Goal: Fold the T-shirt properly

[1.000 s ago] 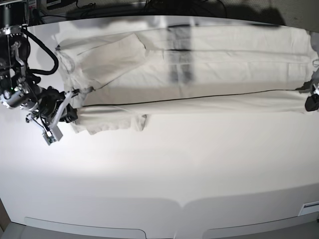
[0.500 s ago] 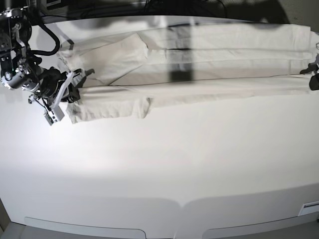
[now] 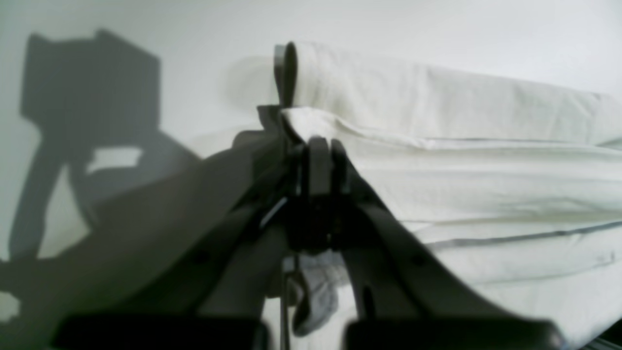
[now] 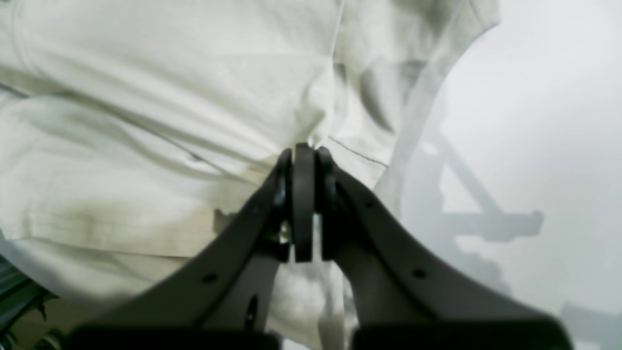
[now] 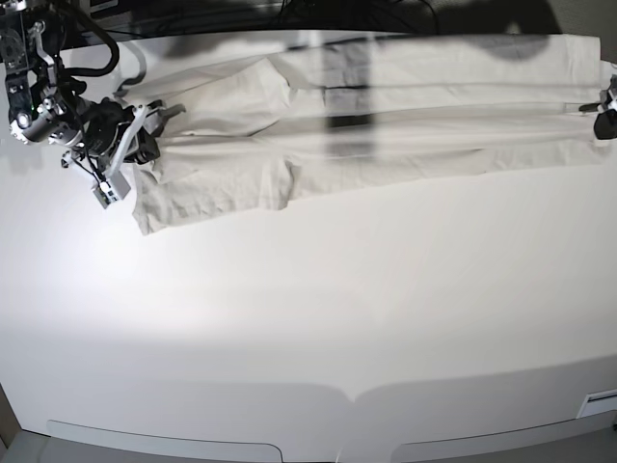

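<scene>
Across the white table (image 5: 362, 318), both grippers, left (image 5: 604, 125) and right (image 5: 147, 148), reach in from opposite sides, tips pinched closed on the T-shirt (image 5: 231, 188).

A: What do you have around the work in your base view?
B: You have a white table (image 5: 241, 318), with dark cables (image 5: 429, 17) beyond its far edge. Along the bottom you see a grey strip (image 5: 337, 455), and at your lower right corner a small pale fitting (image 5: 599, 405), cut off by the frame.
A: And your wrist views?
B: In the left one, you get a broad dark shadow (image 3: 92, 82) across the table. In the right one, your shadow (image 4: 510, 223) is fainter, and a brown patch (image 4: 65, 318) shows at your lower left, too blurred to name.
</scene>
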